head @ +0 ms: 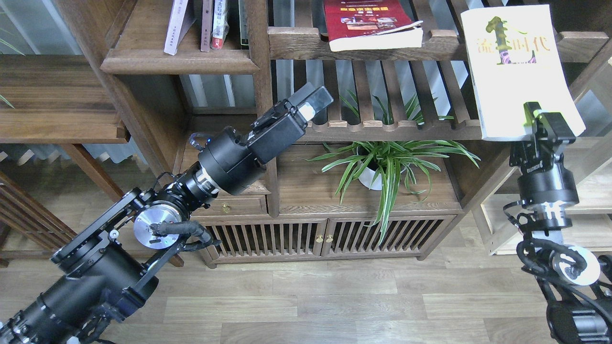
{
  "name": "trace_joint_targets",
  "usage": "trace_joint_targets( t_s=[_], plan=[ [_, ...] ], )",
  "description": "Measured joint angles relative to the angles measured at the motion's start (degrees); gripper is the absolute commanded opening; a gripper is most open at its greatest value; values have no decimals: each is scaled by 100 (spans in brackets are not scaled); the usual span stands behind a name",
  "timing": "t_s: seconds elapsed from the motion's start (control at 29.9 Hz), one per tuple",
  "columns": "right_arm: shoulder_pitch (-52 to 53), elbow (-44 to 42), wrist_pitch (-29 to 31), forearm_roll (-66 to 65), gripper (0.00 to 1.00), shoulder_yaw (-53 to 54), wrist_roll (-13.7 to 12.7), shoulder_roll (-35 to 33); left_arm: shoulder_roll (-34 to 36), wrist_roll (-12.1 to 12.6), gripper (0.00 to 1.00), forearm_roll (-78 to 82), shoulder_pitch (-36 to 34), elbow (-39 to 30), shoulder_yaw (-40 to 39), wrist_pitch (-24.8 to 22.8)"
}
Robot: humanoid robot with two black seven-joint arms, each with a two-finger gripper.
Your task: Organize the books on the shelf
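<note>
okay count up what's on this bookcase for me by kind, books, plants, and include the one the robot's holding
Upright books on the solid shelf: 4 at least; more may be hidden
Flat dark-red book: 1
Yellow-green book in the right gripper: 1
Potted plant: 1
Total: 7
</note>
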Motion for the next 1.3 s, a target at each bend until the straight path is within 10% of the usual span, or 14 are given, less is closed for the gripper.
trace_joint_targets(
  t_s=[1.3],
  plan=[
    [-787,-2,-4,25,3,59,78,201,-499,43,99,-40,448,858,90,0]
  ],
)
